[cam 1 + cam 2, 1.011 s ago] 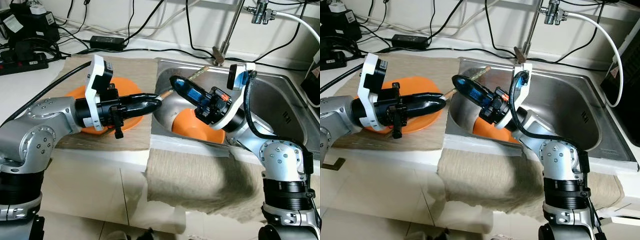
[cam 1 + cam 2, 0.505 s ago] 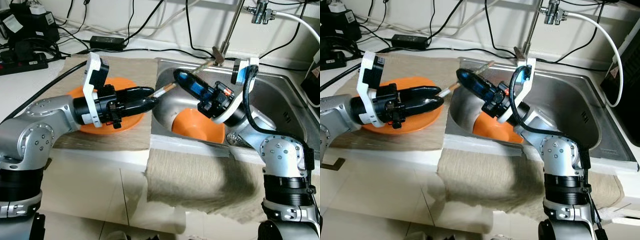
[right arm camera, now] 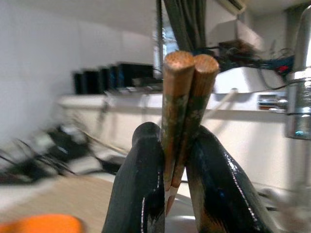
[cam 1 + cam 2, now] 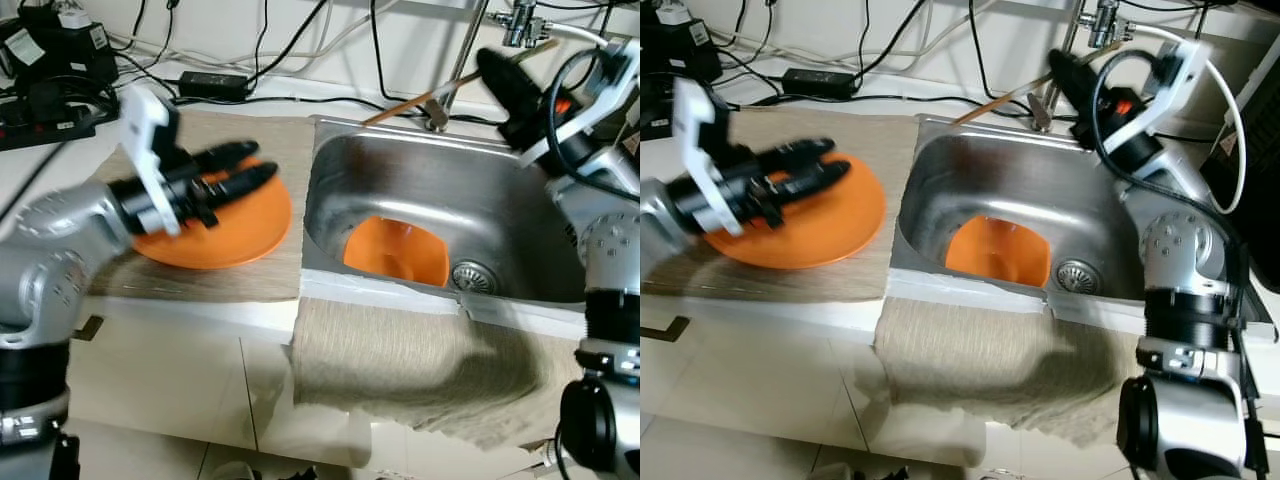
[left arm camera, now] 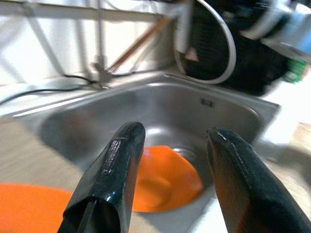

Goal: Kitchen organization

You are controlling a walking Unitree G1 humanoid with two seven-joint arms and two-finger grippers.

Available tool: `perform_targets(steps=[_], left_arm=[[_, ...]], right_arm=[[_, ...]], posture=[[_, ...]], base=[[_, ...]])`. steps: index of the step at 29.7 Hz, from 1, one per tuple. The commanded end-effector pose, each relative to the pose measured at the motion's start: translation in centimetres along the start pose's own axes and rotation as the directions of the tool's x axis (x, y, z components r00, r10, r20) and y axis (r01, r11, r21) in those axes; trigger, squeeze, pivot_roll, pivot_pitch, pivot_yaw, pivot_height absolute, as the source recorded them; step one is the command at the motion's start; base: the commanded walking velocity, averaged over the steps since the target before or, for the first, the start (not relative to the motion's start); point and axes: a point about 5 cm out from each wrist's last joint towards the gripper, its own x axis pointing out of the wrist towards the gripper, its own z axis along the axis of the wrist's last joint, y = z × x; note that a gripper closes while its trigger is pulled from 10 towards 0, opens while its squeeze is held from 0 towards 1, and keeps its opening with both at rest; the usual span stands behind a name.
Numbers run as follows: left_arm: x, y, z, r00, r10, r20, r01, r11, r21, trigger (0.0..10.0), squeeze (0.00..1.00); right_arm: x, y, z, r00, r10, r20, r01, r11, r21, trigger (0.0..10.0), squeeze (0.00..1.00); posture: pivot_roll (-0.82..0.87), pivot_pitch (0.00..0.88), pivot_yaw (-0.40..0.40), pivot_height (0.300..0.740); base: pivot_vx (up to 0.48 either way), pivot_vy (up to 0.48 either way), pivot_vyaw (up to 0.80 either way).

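A kitchen is showing here: a stainless steel sink (image 4: 520, 215) is sitting in a white tabletop (image 4: 60, 170) under a tap (image 4: 520, 25), with black cables (image 4: 300, 50) and a power strip (image 4: 40, 120) lying along the wall behind.

A brushed-metal sink (image 4: 520, 210) holds a smooth orange plastic bowl (image 4: 397, 252), beside matt woven cloth (image 4: 270, 150); the wooden chopsticks (image 3: 187, 97) look mottled.

A flat orange plate (image 4: 225, 225) lies on a beige woven mat (image 4: 270, 150). A matching orange bowl (image 4: 400, 252) sits in the shiny grey steel sink (image 4: 520, 220). The brown wooden chopsticks (image 3: 182, 97) carry mottled green patterning between glossy black fingers (image 3: 141, 194).
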Motion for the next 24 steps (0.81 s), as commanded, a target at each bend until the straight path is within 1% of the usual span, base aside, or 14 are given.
perform_targets(steps=[1, 2, 6, 9, 10, 11, 12, 14, 15, 16, 17, 20, 23, 24], left_arm=[[0.3, -0.7, -0.2, 0.999, -0.020, -0.030, 0.021, 1.000, 0.017, 10.0, 0.00], [1.0, -1.5, -0.7, 0.998, -0.063, -0.030, 0.063, 0.998, -0.002, 10.0, 0.00], [1.9, -2.0, -1.1, 0.997, -0.071, -0.033, 0.071, 0.997, 0.018, 10.0, 0.00], [2.5, -2.4, -1.4, 0.995, -0.067, -0.077, 0.071, 0.996, 0.049, 10.0, 0.00], [2.5, -2.4, -1.4, 0.995, -0.067, -0.077, 0.071, 0.996, 0.049, 10.0, 0.00], [2.4, -2.6, -1.6, 0.992, -0.068, -0.110, 0.074, 0.996, 0.051, 10.0, 0.00], [2.4, -2.6, -1.7, 0.990, -0.067, -0.122, 0.073, 0.996, 0.052, 10.0, 0.00], [2.3, -2.6, -1.8, 0.989, -0.065, -0.130, 0.072, 0.996, 0.051, 10.0, 0.00], [2.1, -2.4, -2.0, 0.990, -0.050, -0.128, 0.057, 0.997, 0.051, 10.0, 0.00], [2.1, -2.4, -2.0, 0.990, -0.050, -0.128, 0.057, 0.997, 0.051, 10.0, 0.00], [2.0, -2.3, -2.0, 0.991, -0.044, -0.128, 0.051, 0.997, 0.053, 10.0, 0.00], [2.0, -2.2, -1.9, 0.990, -0.047, -0.131, 0.055, 0.997, 0.057, 10.0, 0.00], [2.0, -2.3, -1.9, 0.990, -0.050, -0.133, 0.058, 0.997, 0.059, 10.0, 0.00], [2.0, -2.2, -2.0, 0.989, -0.050, -0.138, 0.059, 0.996, 0.063, 10.0, 0.00]], right_arm=[[0.4, 0.0, -0.5, 0.998, 0.004, -0.061, -0.011, 0.992, -0.122, 10.0, 0.00], [0.8, 0.6, -2.9, 0.977, 0.041, -0.208, -0.098, 0.957, -0.272, 10.0, 0.00], [0.5, 1.2, -6.6, 0.938, 0.062, -0.342, -0.188, 0.918, -0.348, 10.0, 0.00], [-0.4, 1.5, -9.6, 0.883, 0.059, -0.465, -0.284, 0.856, -0.432, 10.0, 0.00], [-0.4, 1.5, -9.6, 0.883, 0.059, -0.465, -0.284, 0.856, -0.432, 10.0, 0.00], [-1.1, 1.7, -11.2, 0.855, 0.050, -0.517, -0.311, 0.845, -0.434, 10.0, 0.00], [-1.3, 1.7, -11.7, 0.846, 0.048, -0.531, -0.320, 0.842, -0.434, 10.0, 0.00], [-1.4, 1.7, -12.1, 0.839, 0.045, -0.542, -0.329, 0.835, -0.441, 10.0, 0.00], [-1.9, 1.9, -13.0, 0.816, 0.053, -0.575, -0.365, 0.819, -0.442, 10.0, 0.00], [-1.9, 1.9, -13.0, 0.816, 0.053, -0.575, -0.365, 0.819, -0.442, 10.0, 0.00], [-2.4, 1.9, -13.8, 0.799, 0.048, -0.600, -0.373, 0.822, -0.431, 10.0, 0.00], [-2.9, 1.8, -14.6, 0.779, 0.034, -0.626, -0.374, 0.826, -0.421, 10.0, 0.00], [-3.1, 1.7, -14.8, 0.773, 0.032, -0.633, -0.374, 0.830, -0.414, 10.0, 0.00], [-3.2, 1.7, -15.0, 0.769, 0.029, -0.639, -0.374, 0.830, -0.413, 10.0, 0.93]], posture=[[-0.04, 0.000, -0.068, 0.740], [-0.04, 0.000, -0.070, 0.740], [-0.04, 0.000, -0.073, 0.740], [-0.03, 0.000, -0.078, 0.740], [-0.03, 0.000, -0.078, 0.740], [-0.03, 0.000, -0.079, 0.740], [-0.03, 0.000, -0.079, 0.740], [-0.03, 0.000, -0.079, 0.740], [-0.03, 0.000, -0.079, 0.740], [-0.03, 0.000, -0.079, 0.740], [-0.03, 0.000, -0.079, 0.740], [-0.03, 0.000, -0.076, 0.740], [-0.03, 0.000, -0.076, 0.740], [-0.03, 0.000, -0.076, 0.740]], base=[[0.000, 0.000, 0.00], [0.000, 0.000, 0.00], [0.000, 0.000, 0.00], [0.000, 0.000, 0.00], [0.000, 0.000, 0.00], [0.000, 0.000, 0.00], [0.000, 0.000, 0.00], [0.000, 0.000, 0.00], [0.000, 0.000, 0.00], [0.000, 0.000, 0.00], [0.000, 0.000, 0.00], [0.000, 0.000, 0.00], [0.000, 0.000, 0.00], [0.000, 0.000, 0.00]])
